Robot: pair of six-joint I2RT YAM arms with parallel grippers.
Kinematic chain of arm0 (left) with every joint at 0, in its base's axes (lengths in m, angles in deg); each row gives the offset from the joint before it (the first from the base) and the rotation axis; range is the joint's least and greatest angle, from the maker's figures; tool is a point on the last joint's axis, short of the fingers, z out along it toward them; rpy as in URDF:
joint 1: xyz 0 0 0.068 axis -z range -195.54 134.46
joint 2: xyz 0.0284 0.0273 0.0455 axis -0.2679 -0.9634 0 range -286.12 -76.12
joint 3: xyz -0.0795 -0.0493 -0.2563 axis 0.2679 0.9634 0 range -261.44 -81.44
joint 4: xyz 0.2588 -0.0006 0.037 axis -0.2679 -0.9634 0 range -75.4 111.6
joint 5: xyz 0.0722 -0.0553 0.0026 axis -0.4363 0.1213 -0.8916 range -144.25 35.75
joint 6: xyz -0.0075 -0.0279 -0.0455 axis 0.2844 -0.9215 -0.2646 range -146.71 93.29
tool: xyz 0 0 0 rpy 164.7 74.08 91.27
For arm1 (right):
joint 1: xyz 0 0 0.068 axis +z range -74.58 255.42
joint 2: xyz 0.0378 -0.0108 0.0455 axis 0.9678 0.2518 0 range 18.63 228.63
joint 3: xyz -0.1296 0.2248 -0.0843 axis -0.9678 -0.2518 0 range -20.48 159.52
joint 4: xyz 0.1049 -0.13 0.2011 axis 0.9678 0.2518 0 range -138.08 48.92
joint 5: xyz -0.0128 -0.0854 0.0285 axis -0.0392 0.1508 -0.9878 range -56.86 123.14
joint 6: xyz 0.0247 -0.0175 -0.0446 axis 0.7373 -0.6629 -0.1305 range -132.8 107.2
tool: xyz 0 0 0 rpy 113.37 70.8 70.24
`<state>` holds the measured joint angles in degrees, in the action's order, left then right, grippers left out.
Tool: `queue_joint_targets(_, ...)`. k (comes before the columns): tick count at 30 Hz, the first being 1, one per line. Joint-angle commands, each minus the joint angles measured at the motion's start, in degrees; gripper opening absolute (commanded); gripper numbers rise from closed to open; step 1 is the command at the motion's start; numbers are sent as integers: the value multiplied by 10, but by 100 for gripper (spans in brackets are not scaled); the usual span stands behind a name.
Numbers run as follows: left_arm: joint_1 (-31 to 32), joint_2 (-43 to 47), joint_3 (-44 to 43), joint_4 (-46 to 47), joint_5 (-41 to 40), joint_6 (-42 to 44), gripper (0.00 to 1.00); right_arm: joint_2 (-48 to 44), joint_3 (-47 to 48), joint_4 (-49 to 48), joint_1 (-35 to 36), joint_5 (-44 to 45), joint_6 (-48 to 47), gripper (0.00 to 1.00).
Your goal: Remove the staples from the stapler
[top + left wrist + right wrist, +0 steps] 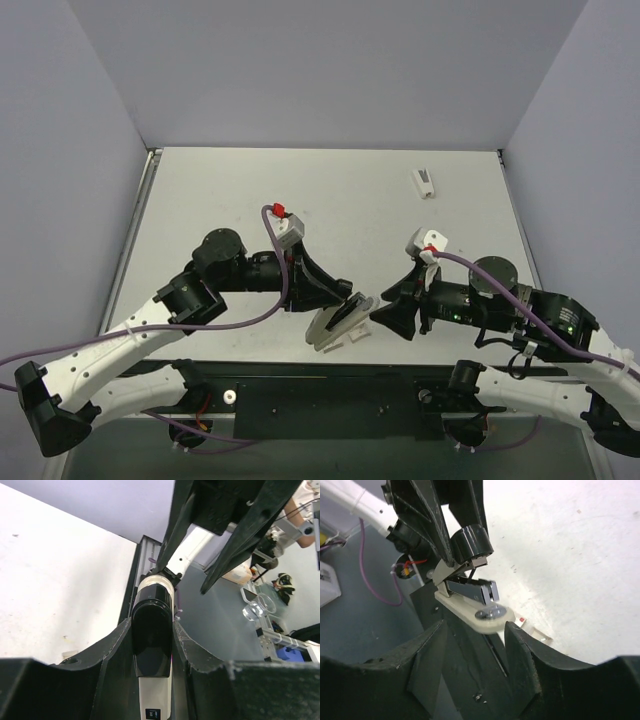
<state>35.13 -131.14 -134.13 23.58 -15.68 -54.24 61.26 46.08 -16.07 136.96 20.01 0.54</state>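
Note:
The stapler (pixel 338 322) has a white shell and a black cap. It is held above the table's near edge in my left gripper (pixel 345 305). In the left wrist view the fingers (pixel 115 650) press on both sides of the stapler (pixel 152 645). In the right wrist view the stapler (pixel 470 597) is hinged open, with the black top raised over the metal bar (pixel 470 587) and the white base. My right gripper (pixel 476 627) is open, its tips on either side of the base's front end and not touching it. In the top view my right gripper (pixel 380 315) is just right of the stapler. The staples are hidden.
A small white tab with a dark mark (pixel 424 182) lies at the far right of the table (pixel 330 200). Another white tab with a red mark (pixel 521 620) lies on the table under the stapler's tip. The black mounting plate (pixel 330 400) runs along the near edge.

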Motion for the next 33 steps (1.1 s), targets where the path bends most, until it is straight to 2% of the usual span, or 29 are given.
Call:
queue_joint_targets(1, -1, 0, -55, 4, -45, 23, 0, 2, 53, 18, -3, 104, -22, 46)
queue_joint_targets(4, -1, -3, -65, -13, -60, 33, 0, 13, 72, 19, -5, 152, -28, 44)
queue_joint_targets(7, -1, -14, -76, -19, -76, 41, 0, 33, 91, 10, -7, 173, -31, 36)
queue_joint_targets(8, -1, -16, -79, -38, -77, 41, 0, 39, 93, 4, -8, 177, -30, 31)
queue_joint_targets(11, -1, -24, -84, -42, -98, 42, 0, 61, 104, -19, -7, 185, -21, 1)
queue_joint_targets(22, -1, -29, -89, -59, -169, 55, 0, 130, 86, -93, -10, 289, 83, 0)
queue_joint_targets(33, -1, -6, -66, -36, -241, 53, 0, 177, 68, -102, -25, 335, 200, 0)
